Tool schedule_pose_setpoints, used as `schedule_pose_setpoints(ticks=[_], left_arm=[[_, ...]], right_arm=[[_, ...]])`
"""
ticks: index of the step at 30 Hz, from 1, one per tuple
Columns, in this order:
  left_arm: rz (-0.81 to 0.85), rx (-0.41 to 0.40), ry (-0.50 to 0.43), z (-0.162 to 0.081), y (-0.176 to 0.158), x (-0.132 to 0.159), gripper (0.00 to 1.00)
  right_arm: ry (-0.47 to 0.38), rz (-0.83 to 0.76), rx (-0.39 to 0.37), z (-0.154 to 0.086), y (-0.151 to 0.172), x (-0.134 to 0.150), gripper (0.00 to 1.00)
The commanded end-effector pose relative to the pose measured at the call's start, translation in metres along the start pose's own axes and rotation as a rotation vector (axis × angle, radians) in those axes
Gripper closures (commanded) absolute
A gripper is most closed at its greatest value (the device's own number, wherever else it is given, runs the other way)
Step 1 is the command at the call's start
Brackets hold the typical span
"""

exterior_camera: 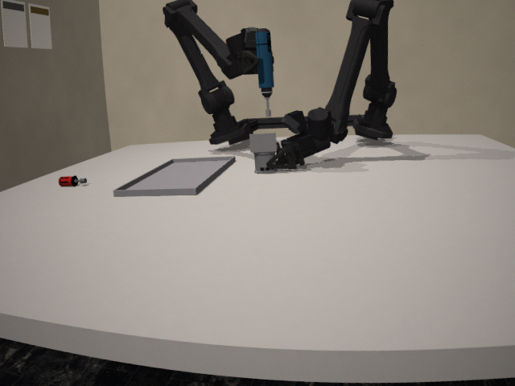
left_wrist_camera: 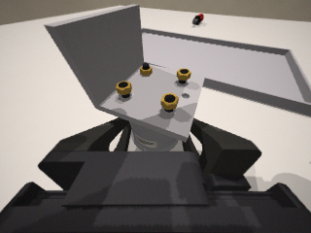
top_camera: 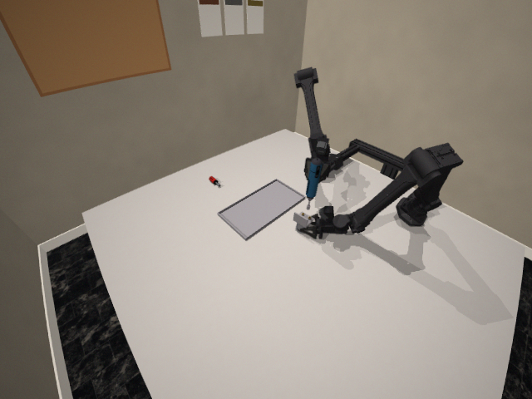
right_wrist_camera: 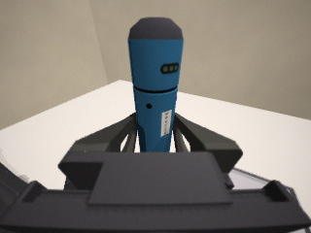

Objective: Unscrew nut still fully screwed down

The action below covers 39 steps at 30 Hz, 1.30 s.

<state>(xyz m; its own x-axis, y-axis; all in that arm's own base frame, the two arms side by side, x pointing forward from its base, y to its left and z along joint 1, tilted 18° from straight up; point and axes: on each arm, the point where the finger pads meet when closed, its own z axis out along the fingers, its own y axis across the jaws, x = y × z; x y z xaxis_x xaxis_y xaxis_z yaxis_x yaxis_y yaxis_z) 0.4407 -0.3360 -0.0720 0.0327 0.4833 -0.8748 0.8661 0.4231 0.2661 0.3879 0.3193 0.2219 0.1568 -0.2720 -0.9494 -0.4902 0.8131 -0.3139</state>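
The joint module stands on the table with a grey L-shaped bracket on top. My left gripper is shut on the module's round body. Four yellow nuts sit on the bracket's studs; the far left nut sits lower, with its stud end showing above it. The other three stand higher. My right gripper is shut on the blue nut driver. The driver hangs upright, its tip a little above the bracket and clear of the nuts.
A flat grey tray lies just beside the module. A small red-handled tool lies on the table beyond the tray. The arm bases stand behind the module.
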Motion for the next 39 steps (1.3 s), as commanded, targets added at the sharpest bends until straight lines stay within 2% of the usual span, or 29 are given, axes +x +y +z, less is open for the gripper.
schedule_pose_setpoints(ticks=[1, 15, 20, 22, 26, 30, 33, 37, 39], left_arm=[[0.009, -0.007, -0.016, 0.004, 0.004, -0.007, 0.41], [0.009, -0.007, -0.016, 0.004, 0.004, -0.007, 0.41], [0.009, -0.007, -0.016, 0.004, 0.004, -0.007, 0.41], [0.009, -0.007, -0.016, 0.004, 0.004, -0.007, 0.41], [0.009, -0.007, -0.016, 0.004, 0.004, -0.007, 0.41], [0.009, -0.007, -0.016, 0.004, 0.004, -0.007, 0.41], [0.009, -0.007, -0.016, 0.004, 0.004, -0.007, 0.41], [0.009, -0.007, -0.016, 0.004, 0.004, -0.007, 0.41], [0.009, -0.007, -0.016, 0.004, 0.004, -0.007, 0.41]], right_arm=[[-0.133, 0.042, 0.041, 0.022, -0.015, -0.058, 0.58], [-0.145, 0.042, 0.053, 0.016, -0.033, -0.054, 0.58], [-0.152, 0.041, 0.031, 0.015, -0.022, -0.057, 0.58], [-0.146, 0.035, 0.053, 0.016, -0.035, -0.052, 0.58], [-0.143, 0.034, 0.052, 0.013, -0.039, -0.047, 0.58], [-0.099, 0.029, 0.029, 0.000, -0.033, -0.022, 0.58], [-0.139, 0.035, 0.041, 0.009, -0.040, -0.041, 0.58], [-0.146, 0.035, 0.033, 0.010, -0.035, -0.044, 0.58], [-0.116, 0.026, 0.042, 0.003, -0.042, -0.027, 0.58]])
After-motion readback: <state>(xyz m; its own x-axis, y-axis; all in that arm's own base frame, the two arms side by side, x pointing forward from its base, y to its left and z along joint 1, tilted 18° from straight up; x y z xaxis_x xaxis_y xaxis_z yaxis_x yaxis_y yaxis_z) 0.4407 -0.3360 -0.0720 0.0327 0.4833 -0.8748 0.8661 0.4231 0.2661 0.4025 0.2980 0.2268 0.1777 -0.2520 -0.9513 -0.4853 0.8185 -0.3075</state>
